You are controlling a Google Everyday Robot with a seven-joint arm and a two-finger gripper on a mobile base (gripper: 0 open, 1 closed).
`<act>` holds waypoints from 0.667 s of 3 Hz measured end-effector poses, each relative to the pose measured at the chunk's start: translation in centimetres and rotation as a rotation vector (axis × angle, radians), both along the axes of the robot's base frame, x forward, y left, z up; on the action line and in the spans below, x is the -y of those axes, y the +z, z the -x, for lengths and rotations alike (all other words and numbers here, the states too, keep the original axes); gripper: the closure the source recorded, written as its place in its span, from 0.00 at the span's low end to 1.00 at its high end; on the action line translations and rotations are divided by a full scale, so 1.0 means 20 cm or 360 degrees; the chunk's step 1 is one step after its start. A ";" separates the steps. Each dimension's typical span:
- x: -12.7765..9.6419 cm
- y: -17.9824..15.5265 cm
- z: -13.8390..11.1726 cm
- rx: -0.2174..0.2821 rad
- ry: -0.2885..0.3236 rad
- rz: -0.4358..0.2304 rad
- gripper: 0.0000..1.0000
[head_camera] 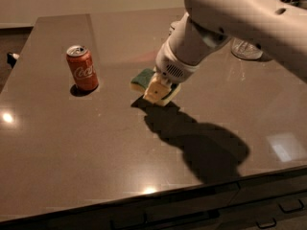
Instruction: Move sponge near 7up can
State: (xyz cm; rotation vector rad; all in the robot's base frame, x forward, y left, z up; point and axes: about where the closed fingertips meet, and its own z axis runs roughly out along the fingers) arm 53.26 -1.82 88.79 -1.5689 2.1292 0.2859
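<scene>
White Coca-Cola script shows on the red can (82,71) standing on the desk (72,152); nothing else is legible. The pincer (156,91) hangs right of it, at the sponge (142,77).

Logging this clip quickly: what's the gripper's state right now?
Gripper: closed on the sponge, over mid-table, right of the Coca-Cola can.
</scene>
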 end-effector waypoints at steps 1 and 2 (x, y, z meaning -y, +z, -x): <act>0.13 0.03 -0.20 0.0011 -0.0207 0.0061 1.00; 0.25 0.01 -0.39 -0.0017 -0.0377 0.0125 1.00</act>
